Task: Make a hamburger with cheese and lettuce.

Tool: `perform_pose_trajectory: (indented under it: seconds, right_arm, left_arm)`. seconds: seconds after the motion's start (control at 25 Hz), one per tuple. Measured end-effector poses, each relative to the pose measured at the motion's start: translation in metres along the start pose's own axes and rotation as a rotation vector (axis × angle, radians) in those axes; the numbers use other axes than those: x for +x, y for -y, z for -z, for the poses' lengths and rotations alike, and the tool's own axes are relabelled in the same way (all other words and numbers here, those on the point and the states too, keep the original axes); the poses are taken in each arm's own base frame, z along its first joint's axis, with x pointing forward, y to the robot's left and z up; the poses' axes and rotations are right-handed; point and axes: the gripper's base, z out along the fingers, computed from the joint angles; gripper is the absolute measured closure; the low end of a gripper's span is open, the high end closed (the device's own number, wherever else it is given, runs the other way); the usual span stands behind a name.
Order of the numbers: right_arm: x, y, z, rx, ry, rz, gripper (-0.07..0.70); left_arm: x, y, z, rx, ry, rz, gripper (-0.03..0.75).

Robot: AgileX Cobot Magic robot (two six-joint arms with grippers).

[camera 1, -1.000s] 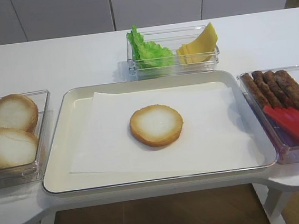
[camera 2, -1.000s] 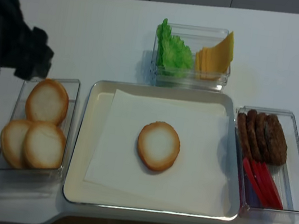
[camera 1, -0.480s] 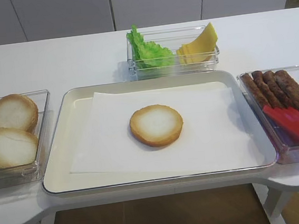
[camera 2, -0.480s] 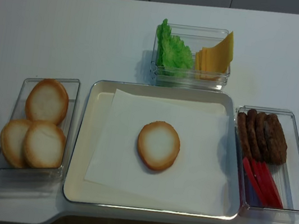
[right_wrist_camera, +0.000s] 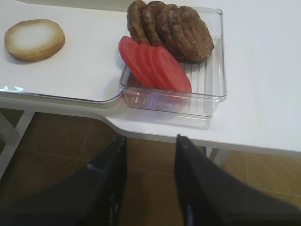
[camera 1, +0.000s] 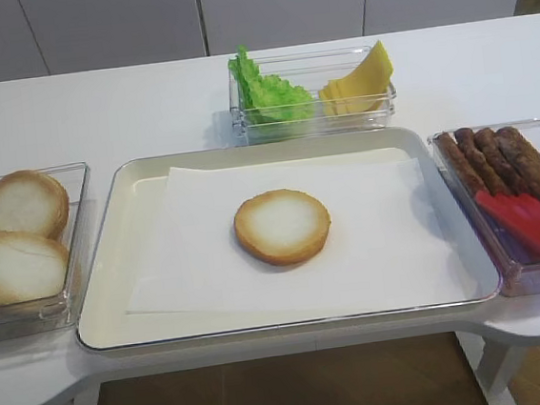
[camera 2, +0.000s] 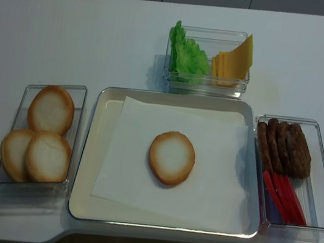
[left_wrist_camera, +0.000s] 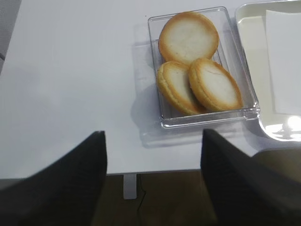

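Right tool (right_wrist_camera: 149, 141) — open, off-table — hamburger (right_wrist_camera: 34, 39) far up-left.

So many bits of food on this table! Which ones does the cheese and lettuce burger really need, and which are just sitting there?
Needed:
bun half on the paper in the tray
cheese
lettuce

Just sitting there:
patties
red slices
spare buns, though one may serve as the top

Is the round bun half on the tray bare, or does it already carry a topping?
Bare. The round golden-rimmed bun half shows only its pale flat face; the yellow cheese slices and frilly green lettuce sit in their clear container.
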Motion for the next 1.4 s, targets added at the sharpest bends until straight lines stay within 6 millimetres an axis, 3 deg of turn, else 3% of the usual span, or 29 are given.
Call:
perform_pose_trajectory:
  seconds: [0.24,0.68,1.04,1.4]
  right_arm:
    - [0.000,0.000,0.000,0.000,0.000,0.000,0.350]
    - [0.000,0.000,0.000,0.000,0.000,0.002,0.351]
    - [0.000,0.000,0.000,0.000,0.000,0.002,0.351]
    - [0.000,0.000,0.000,0.000,0.000,0.002,0.350]
  left_arm:
    - [0.034,-0.003,0.007,0.084,0.038,0.013,0.247]
    - [0.093,-0.003,-0.003,0.207,0.074,-0.032,0.248]
    - [0.113,-0.002,-0.012,0.237,0.083,-0.082,0.248]
    - [0.113,0.004,-0.017,0.279,0.100,-0.131,0.248]
